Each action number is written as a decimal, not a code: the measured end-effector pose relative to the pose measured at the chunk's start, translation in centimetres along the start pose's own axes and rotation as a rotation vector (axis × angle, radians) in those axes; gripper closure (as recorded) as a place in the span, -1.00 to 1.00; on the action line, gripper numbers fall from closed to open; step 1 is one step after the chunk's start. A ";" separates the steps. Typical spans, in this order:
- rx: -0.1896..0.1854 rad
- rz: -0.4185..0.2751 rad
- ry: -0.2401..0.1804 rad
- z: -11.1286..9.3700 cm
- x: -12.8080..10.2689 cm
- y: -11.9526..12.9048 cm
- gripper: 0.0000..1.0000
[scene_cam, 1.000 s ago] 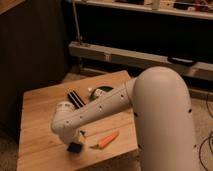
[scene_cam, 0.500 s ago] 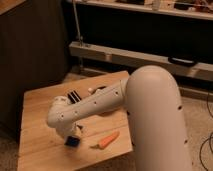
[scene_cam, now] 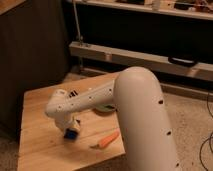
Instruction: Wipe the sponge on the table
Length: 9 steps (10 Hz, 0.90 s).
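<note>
The small dark-blue sponge (scene_cam: 71, 133) rests on the light wooden table (scene_cam: 40, 135), near its middle front. My gripper (scene_cam: 73, 126) comes down onto the sponge from above, at the end of the white arm that reaches in from the right. Its fingers sit right at the sponge and are mostly hidden by the wrist. The arm covers much of the table's right half.
An orange carrot (scene_cam: 107, 140) lies on the table right of the sponge, near the front edge. A black flat object with pale stripes (scene_cam: 71, 93) peeks out behind the arm. A long grey metal shelf (scene_cam: 145, 57) runs behind the table.
The arm has swung left over the table, and the sponge has shifted left with the gripper, farther from the carrot.
</note>
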 end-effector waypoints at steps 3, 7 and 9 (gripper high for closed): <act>0.024 -0.052 -0.007 -0.1 0.1 -3.3 0.92; 0.067 -0.183 -0.018 -0.3 -3.6 -9.1 0.92; 0.085 -0.238 -0.018 -1.0 -5.4 -10.6 0.92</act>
